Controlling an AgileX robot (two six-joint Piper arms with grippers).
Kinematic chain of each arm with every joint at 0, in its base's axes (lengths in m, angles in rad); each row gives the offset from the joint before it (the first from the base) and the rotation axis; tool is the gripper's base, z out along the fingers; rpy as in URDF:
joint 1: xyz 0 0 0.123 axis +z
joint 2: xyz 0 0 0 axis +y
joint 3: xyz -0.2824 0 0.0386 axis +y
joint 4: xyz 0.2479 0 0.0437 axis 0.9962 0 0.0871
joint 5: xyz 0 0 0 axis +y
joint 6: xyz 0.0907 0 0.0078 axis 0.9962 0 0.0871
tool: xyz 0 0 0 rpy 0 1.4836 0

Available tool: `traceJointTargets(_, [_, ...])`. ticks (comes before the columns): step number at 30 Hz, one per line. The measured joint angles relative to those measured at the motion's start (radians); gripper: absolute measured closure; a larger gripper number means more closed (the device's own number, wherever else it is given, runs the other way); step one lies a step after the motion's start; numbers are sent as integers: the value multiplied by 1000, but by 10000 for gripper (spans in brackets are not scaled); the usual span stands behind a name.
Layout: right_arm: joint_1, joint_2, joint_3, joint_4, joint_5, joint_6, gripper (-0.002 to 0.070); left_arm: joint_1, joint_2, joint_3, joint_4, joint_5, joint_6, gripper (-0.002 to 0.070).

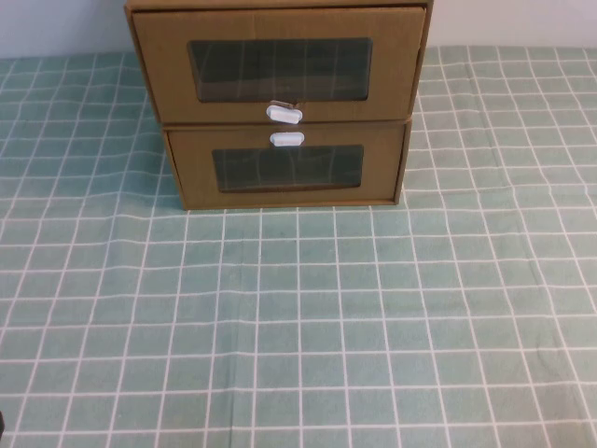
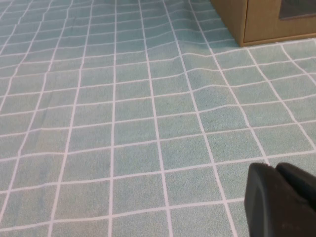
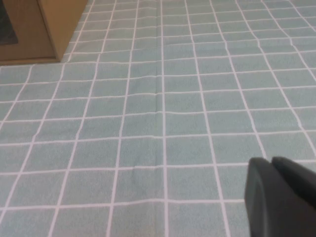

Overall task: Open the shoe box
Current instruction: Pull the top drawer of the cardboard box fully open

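Observation:
Two brown cardboard shoe boxes stand stacked at the back of the table, the upper box (image 1: 280, 61) on the lower box (image 1: 287, 168). Each has a dark window front and a white handle: the upper handle (image 1: 284, 114), the lower handle (image 1: 286, 139). Both fronts look closed. My left gripper (image 2: 274, 170) hovers over the cloth, shut and empty, with a corner of the lower box (image 2: 266, 22) far ahead. My right gripper (image 3: 270, 165) is also shut and empty above the cloth, a box corner (image 3: 34, 29) well ahead of it. Only a small dark bit of my left arm shows in the high view, at the bottom left edge.
A green cloth with a white grid (image 1: 298, 317) covers the whole table. It has slight wrinkles in front of the boxes. A pale wall (image 1: 56, 28) rises behind them.

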Motion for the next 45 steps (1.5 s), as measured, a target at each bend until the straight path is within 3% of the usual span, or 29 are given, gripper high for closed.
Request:
traceJointTargets(23, [0, 0, 0, -26, -18, 0, 690, 0, 0, 0, 6, 0, 0, 680])
traceJointTargets(28, [0, 0, 0, -51, -102, 0, 690, 0, 0, 0, 8, -38, 0, 680])
traceJointTargets(32, [0, 0, 0, -84, -268, -2, 690, 0, 0, 0, 8, -165, 0, 680])
traceJointTargets(41, [0, 0, 0, -108, -788, -2, 690, 0, 0, 0, 8, -756, 0, 680])
traceJointTargets(45, [0, 0, 0, -111, -915, -2, 690, 0, 0, 0, 8, -910, 0, 680])
